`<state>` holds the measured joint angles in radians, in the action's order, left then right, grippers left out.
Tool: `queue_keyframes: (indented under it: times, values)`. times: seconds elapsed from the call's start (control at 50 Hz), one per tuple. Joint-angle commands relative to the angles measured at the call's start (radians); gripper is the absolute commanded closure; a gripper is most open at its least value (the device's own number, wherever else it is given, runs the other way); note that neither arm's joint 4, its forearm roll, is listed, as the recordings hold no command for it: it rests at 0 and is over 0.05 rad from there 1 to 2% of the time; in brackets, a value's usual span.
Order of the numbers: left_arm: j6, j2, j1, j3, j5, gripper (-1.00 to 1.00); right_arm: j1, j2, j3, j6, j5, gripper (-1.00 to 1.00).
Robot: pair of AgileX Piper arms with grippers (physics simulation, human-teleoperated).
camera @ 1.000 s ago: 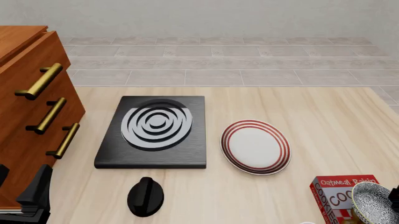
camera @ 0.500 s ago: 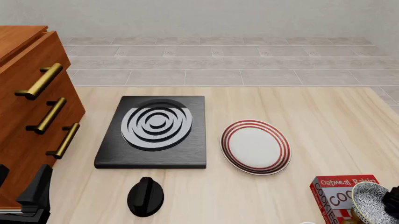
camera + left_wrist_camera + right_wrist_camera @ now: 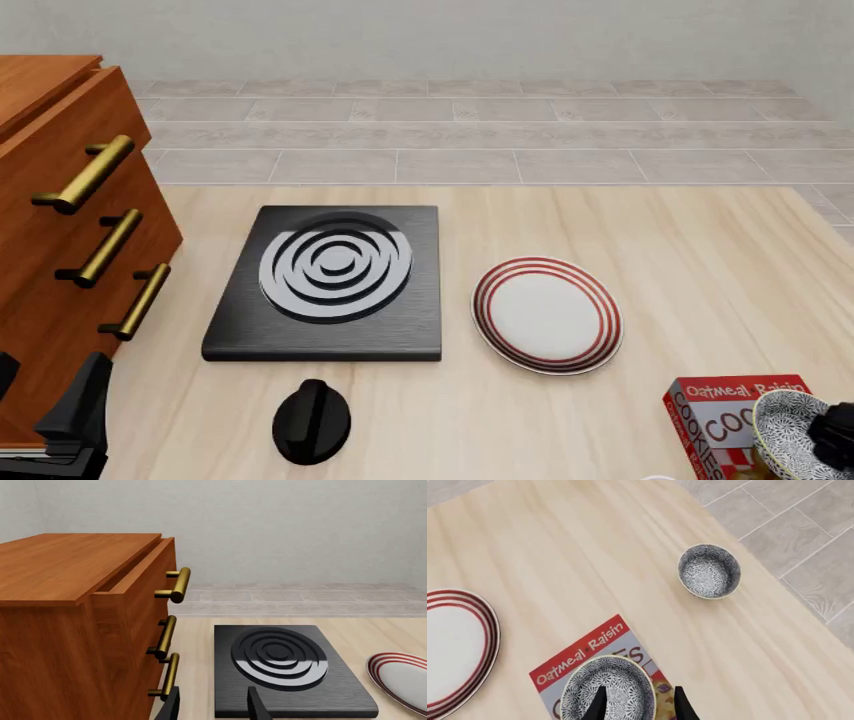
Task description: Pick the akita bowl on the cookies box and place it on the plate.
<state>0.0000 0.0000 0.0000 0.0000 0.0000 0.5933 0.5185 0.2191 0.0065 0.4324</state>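
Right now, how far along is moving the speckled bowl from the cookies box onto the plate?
Nothing is delivered yet: the plate is bare. In hand: the right gripper is open, still above the bowl, which sits on the cookies box; no grasp yet. Left: lower, close, lift, carry it to the plate and release. The left gripper is open by the burner slab.

Light wooden table (image 3: 694,260) carrying five resting items.

Lying directly on it: a black square burner slab with white rings (image 3: 331,283), a round white red-ringed plate (image 3: 547,314) just beside it, a black knob (image 3: 311,421), a red cardboard cookies box (image 3: 727,420), and a second small speckled bowl (image 3: 709,571) sitting well apart near the edge.
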Motion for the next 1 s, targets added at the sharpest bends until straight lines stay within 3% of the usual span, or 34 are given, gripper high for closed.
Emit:
queue_keyframes:
  times: [0.02, 1.0]
  values:
    - [0.000, 0.000, 0.000, 0.000, 0.000, -1.00, -0.006, 0.024, -0.021, 0.003, -0.035, -1.00]
    - [0.000, 0.000, 0.000, 0.000, 0.000, -1.00, -0.010, 0.142, -0.098, 0.008, -0.194, -1.00]
